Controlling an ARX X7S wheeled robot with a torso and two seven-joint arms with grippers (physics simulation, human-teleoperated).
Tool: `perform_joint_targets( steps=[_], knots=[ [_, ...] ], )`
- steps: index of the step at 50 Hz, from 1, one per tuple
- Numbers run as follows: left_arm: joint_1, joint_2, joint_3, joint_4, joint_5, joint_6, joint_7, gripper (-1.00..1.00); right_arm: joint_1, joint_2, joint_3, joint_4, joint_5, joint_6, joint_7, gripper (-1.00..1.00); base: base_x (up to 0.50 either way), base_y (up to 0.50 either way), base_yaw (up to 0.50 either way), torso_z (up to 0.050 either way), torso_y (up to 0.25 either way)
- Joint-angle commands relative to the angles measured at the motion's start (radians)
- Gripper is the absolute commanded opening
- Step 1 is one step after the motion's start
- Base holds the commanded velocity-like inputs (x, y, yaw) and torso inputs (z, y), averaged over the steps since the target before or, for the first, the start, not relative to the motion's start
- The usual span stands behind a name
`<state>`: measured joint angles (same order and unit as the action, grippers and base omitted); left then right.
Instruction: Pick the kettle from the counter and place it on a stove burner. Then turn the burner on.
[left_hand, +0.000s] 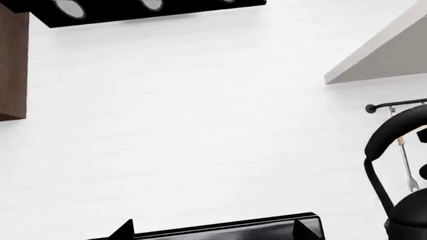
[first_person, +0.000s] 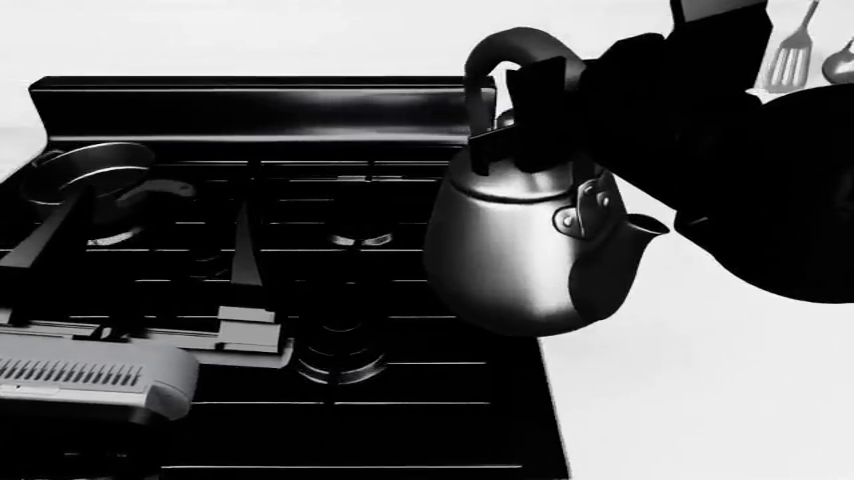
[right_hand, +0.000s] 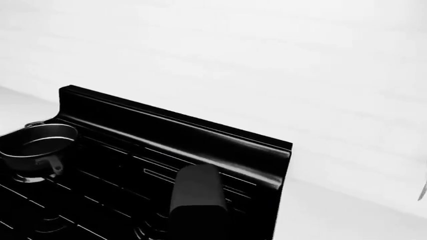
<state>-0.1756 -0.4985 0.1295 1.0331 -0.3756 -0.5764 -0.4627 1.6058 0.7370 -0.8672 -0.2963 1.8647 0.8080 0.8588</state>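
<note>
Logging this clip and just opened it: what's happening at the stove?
The right gripper holds the glossy dark-grey metal kettle by its arched handle, lifted over the right edge of the glossy black range, not yet set on a burner. A small dark saucepan sits on the back-left burner. The left gripper hovers over the grates, holding nothing.

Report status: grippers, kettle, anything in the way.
Right gripper shut on kettle handle, kettle aloft over stove's right edge. Left gripper low over grates, state unclear. Saucepan on back-left burner.

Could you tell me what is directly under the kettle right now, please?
The kettle hangs from the right end effector over the stove's right edge. Grate bars show around it; whatever lies directly under it is hidden.
</note>
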Motion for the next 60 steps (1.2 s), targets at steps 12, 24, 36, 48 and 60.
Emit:
perform_joint_targets(
  steps=[12, 24, 36, 48, 60],
  knots=[
    [-0.009, -0.04, 0.021, -0.003, -0.031, 0.02, -0.048, 1.0, 0.035, -0.003, 0.033, 0.005, -0.059, 0.008, -0.004, -1.0, 0.0, 0.5, 0.0, 0.001, 0.003],
    [-0.013, -0.059, 0.034, -0.004, -0.041, 0.029, -0.07, 1.0, 0.031, -0.002, 0.033, -0.003, -0.067, 0.006, -0.01, -1.0, 0.0, 0.5, 0.0, 0.001, 0.002],
    [-0.015, -0.076, 0.04, -0.007, -0.054, 0.041, -0.089, 1.0, 0.026, -0.005, 0.035, -0.004, -0.074, -0.002, -0.011, -1.0, 0.0, 0.11, 0.0, 0.001, 0.003],
    [-0.018, -0.092, 0.047, -0.006, -0.068, 0.049, -0.108, 1.0, 0.003, -0.016, 0.033, -0.01, -0.128, -0.026, -0.036, -1.0, 0.0, 0.0, 0.0, 0.001, 0.002],
    [-0.023, -0.108, 0.057, -0.008, -0.077, 0.058, -0.126, 1.0, -0.02, -0.023, 0.017, -0.032, -0.189, -0.034, -0.047, -1.0, 0.0, 0.0, 0.0, 0.001, 0.002]
  ],
)
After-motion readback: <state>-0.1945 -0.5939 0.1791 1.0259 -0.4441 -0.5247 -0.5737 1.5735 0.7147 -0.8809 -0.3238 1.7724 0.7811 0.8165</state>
